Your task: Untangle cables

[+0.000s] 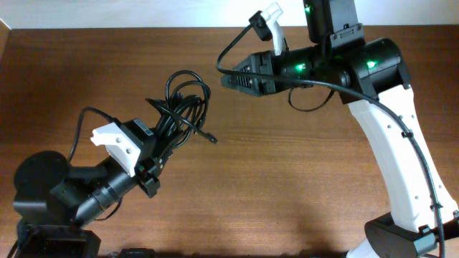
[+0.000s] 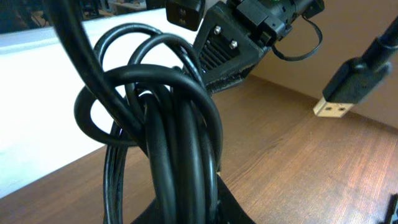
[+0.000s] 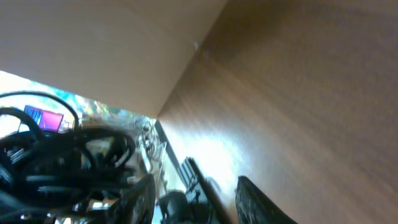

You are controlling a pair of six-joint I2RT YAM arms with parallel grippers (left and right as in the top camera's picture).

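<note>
Wooden surface point(image 1: 287, 186), knotted cables point(image 1: 179, 107).
My left claw point(image 1: 152, 172) pinches the cables; right claw point(image 1: 224, 77), parted and empty beside them, may snag loops, tightening knots.

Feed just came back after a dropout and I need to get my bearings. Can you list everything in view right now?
cables: one tangled bundle, number of cords unclear, black, left of centre, gripped in the left hand
USB plug: one, black with a metal tip, sticking out to the right of the bundle
table: one, brown wood, under everything
pale surface: one, white, beyond the table's far edge
left hand: one, black with a white bracket, lower left, closed on the cables
right hand: one, black, top centre, open and empty, pointing towards the bundle
</note>
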